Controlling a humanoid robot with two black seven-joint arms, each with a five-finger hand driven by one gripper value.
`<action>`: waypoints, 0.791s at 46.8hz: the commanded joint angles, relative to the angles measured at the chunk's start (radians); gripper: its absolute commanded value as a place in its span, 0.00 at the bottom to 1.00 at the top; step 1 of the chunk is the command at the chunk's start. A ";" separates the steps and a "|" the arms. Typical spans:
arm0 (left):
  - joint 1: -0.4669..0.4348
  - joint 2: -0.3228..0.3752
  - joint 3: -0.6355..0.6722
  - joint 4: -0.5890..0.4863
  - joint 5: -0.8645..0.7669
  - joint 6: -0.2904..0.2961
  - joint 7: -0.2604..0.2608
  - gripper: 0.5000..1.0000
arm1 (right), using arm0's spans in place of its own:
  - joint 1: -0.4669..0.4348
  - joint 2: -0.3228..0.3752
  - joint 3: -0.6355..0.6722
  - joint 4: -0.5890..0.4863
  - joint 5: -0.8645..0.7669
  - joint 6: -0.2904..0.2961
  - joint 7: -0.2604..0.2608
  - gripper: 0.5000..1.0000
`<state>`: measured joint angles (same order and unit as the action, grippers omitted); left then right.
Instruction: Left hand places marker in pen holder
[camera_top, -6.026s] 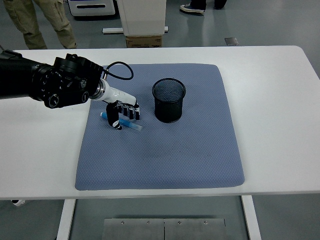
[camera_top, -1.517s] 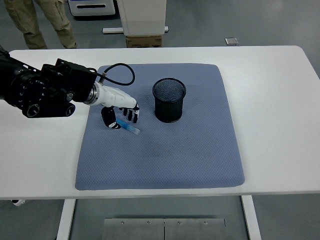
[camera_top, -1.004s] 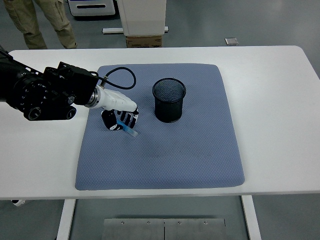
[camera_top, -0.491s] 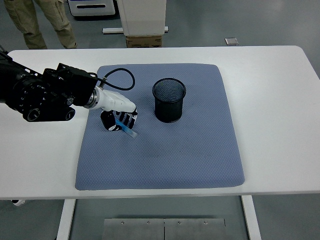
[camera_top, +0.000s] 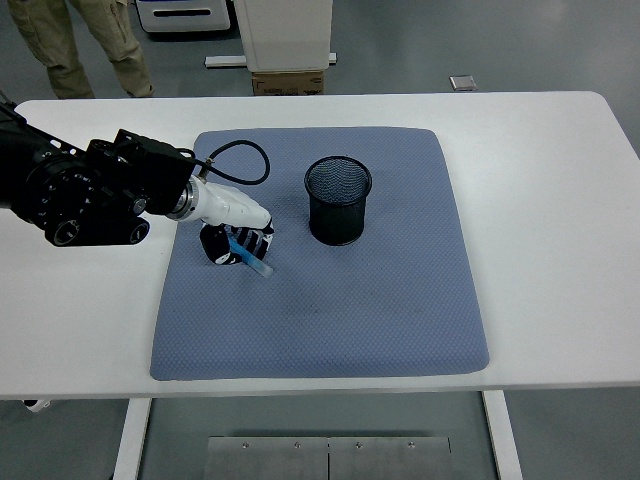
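While gripped by the left robot hand (camera_top: 236, 243), the marker (camera_top: 252, 258) slants near-right.

Looks like a robotics lab or test floor: smooth grey-green floor (camera_top: 520, 45), white work table (camera_top: 560, 180) topped with a blue-grey mat (camera_top: 380, 300), white equipment cabinet (camera_top: 283, 32) over a cardboard box (camera_top: 288, 82), person's legs (camera_top: 85, 45) standing beyond.
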<state>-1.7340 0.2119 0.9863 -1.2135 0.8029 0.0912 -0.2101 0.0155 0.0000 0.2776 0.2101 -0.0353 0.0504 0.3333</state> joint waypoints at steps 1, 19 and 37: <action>0.001 0.001 0.000 0.000 0.001 0.002 0.000 0.19 | 0.000 0.000 0.000 0.000 0.000 0.000 0.000 1.00; 0.005 0.001 0.000 0.000 0.021 0.027 0.003 0.18 | 0.000 0.000 0.000 0.000 0.000 0.000 0.000 1.00; 0.007 0.001 0.008 0.000 0.022 0.025 0.003 0.07 | 0.000 0.000 0.000 0.000 0.000 0.000 0.000 1.00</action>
<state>-1.7288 0.2132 0.9923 -1.2136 0.8253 0.1179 -0.2071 0.0153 0.0000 0.2777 0.2100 -0.0353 0.0505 0.3327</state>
